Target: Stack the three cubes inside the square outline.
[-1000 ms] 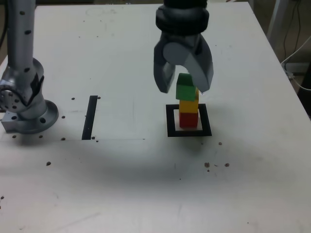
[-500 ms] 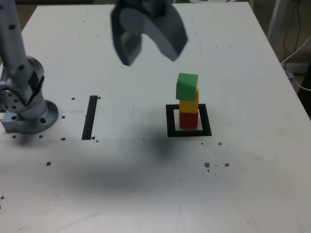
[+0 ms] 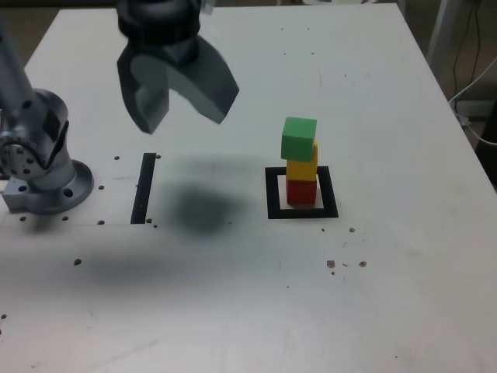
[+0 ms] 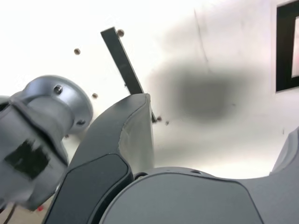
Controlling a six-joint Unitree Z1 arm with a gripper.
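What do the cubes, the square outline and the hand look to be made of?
The green cube, yellow cube and red cube: solid-coloured, matte, sharp-edged; painted wood or plastic, I cannot tell which. The square outline: flat black tape, it seems, stuck on the white table. The hand: smooth grey moulded shells, probably plastic, slight sheen.

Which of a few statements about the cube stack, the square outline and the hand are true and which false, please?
1. The green cube is at the top of the stack. True.
2. The red cube sits on the yellow cube. False: red is at the bottom, yellow above it.
3. The hand grips the green cube. False: it is open, empty and off toward the exterior view's left.
4. The stack stands within the square outline. True.
5. The green cube sits squarely on the yellow one. False: it is offset toward the exterior view's left.
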